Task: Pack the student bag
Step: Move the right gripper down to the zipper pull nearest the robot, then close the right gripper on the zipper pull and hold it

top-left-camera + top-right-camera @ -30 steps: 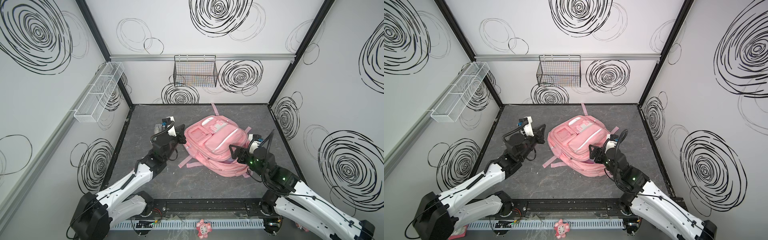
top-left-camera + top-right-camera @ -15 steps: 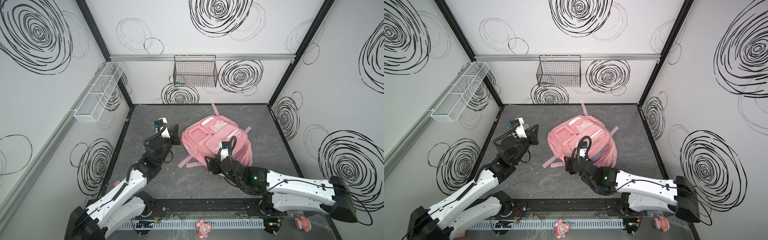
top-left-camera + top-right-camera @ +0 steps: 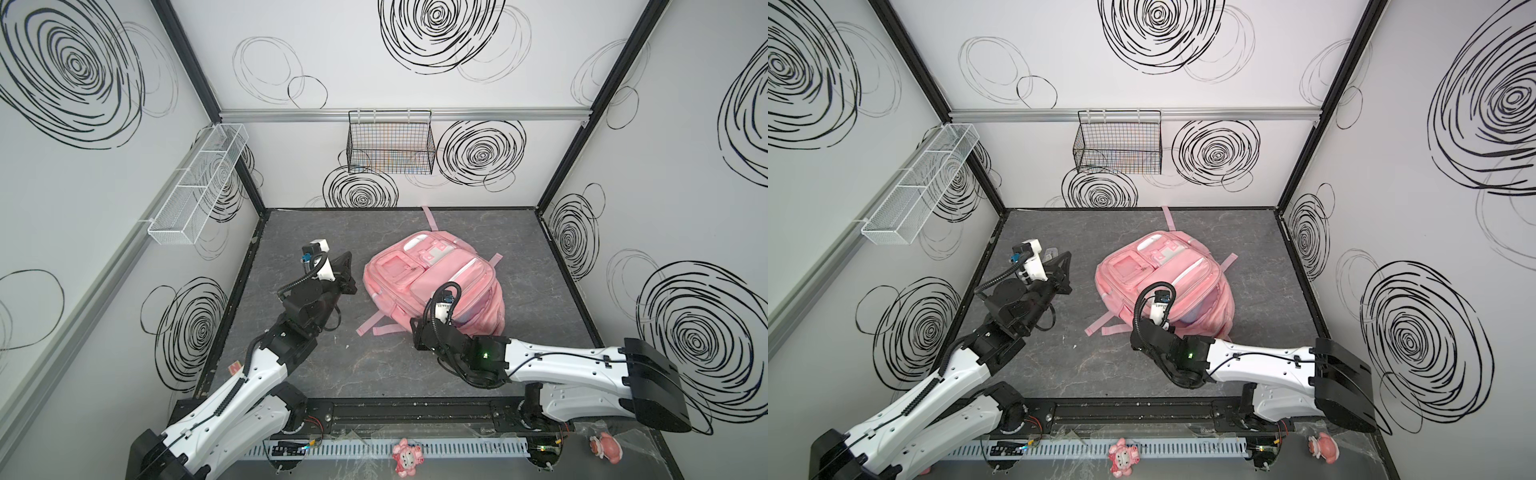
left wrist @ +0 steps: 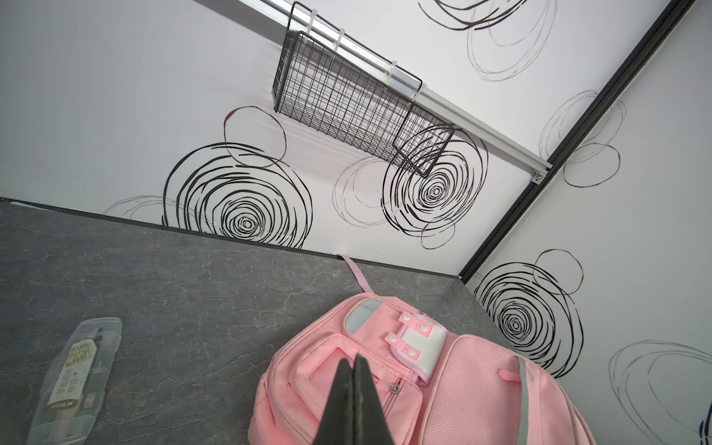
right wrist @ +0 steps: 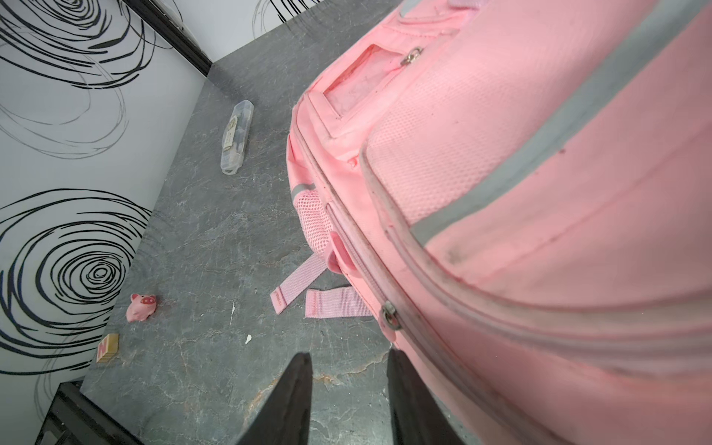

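The student bag, a pink backpack with grey-white stripes, lies front up in the middle of the grey floor. My left gripper hovers left of the bag, apart from it, its jaws shut and empty. My right gripper sits low at the bag's near left edge. In the right wrist view its jaws stand open over bare floor, and one finger lies against the bag's side below a zipper pull.
A clear plastic pencil case lies by the left wall. A pink pig toy and a wooden block lie nearer the front left. Loose straps trail from the bag. A black wire basket and a white mesh shelf hang on the walls.
My right arm swung from the bag's near right side round to its near left edge, and its jaws narrowed. My left gripper drew back leftward from the bag, still shut.
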